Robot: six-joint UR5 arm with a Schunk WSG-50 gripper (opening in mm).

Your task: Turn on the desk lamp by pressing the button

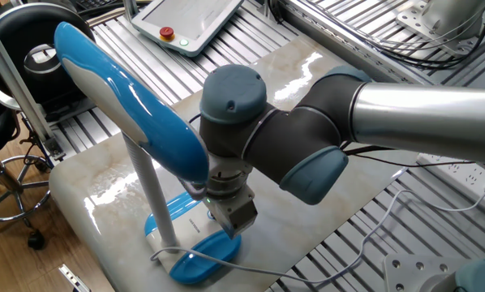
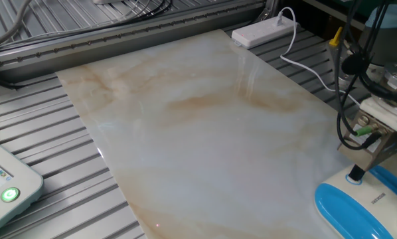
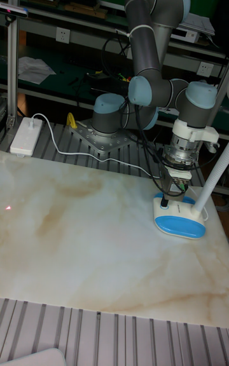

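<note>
You have broad bare surface (image 2: pixel 205 133) to pass over, but the lamp head (image 1: pixel 137 105) and stem (image 1: pixel 149 191) crowd the tool (image 1: pixel 230 223) at the base (image 2: pixel 358 209).

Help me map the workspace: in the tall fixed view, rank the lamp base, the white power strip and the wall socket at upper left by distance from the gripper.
1. Lamp base: directly under the gripper.
2. White power strip: far left table edge.
3. Wall socket: upper left, on the back wall.

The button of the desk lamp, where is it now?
In the other fixed view, the button sits on the lamp base at lower right, under the end effector tip.
</note>
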